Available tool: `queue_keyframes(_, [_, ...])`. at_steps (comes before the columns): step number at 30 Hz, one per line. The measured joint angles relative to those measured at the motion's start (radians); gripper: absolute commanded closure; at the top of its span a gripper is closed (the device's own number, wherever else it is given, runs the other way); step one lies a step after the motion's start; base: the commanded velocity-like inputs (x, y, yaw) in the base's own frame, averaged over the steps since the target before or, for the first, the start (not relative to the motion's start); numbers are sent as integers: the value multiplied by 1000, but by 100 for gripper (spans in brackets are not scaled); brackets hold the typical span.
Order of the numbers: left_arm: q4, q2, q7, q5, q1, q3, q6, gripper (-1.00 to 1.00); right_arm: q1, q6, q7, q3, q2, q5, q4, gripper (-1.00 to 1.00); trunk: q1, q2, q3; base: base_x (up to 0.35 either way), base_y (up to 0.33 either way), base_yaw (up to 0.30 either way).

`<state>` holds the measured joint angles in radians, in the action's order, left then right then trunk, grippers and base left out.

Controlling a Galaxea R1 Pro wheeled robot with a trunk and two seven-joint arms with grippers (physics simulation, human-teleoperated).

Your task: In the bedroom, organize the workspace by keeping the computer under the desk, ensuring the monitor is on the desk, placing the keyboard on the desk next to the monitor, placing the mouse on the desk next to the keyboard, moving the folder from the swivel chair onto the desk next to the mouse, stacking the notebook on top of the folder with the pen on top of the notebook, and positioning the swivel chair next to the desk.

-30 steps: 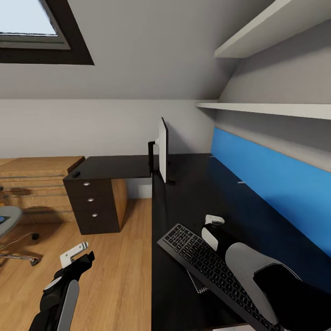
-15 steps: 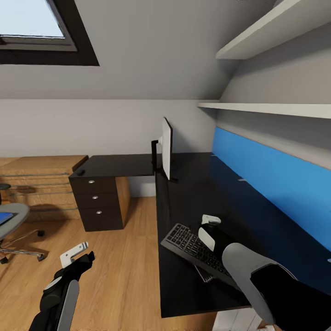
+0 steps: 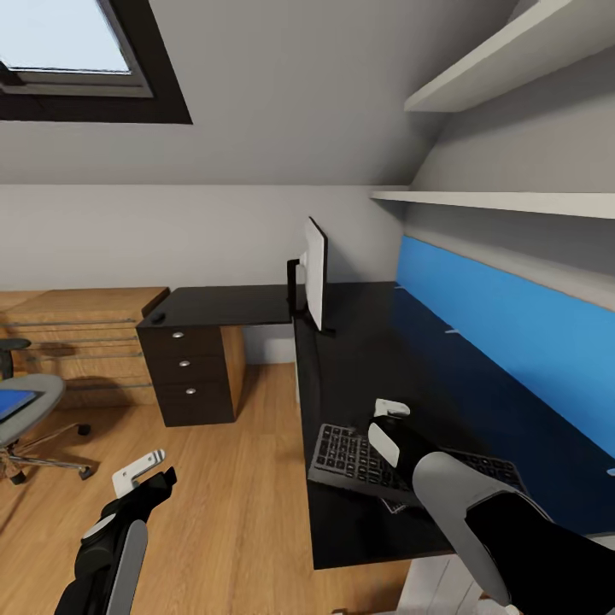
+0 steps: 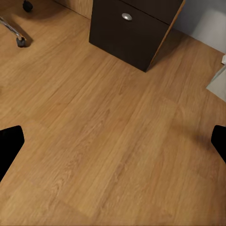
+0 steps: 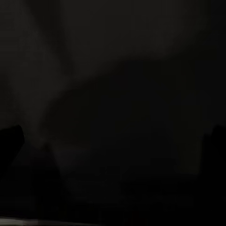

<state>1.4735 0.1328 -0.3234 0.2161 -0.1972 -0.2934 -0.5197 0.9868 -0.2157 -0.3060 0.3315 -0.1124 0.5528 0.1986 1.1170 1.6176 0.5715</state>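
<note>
Keyboard on desk

Black keyboard flat on desk; monitor upright, edge-on

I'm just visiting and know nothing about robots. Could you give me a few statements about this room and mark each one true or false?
1. The monitor stands on the desk. True.
2. The keyboard lies on the floor. False: it lies on the desk, near its front edge.
3. The blue folder is on the swivel chair. True.
4. The left gripper holds the mouse. False: its fingers are empty over the wooden floor; the mouse sits on the desk's far wing.
</note>
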Motion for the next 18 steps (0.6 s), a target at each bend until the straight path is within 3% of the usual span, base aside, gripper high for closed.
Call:
queue_keyframes(9, [-28, 0, -1, -4, 0, 50, -1, -100, 0, -1, 0, 4, 0, -7, -2, -100, 0, 0, 0, -79, 96, 0])
queue_keyframes(18, [-37, 0, -1, -5, 0, 63, -1, -100, 0, -1, 0, 6, 0, -8, -2, -100, 0, 0, 0, -99, 89, 0])
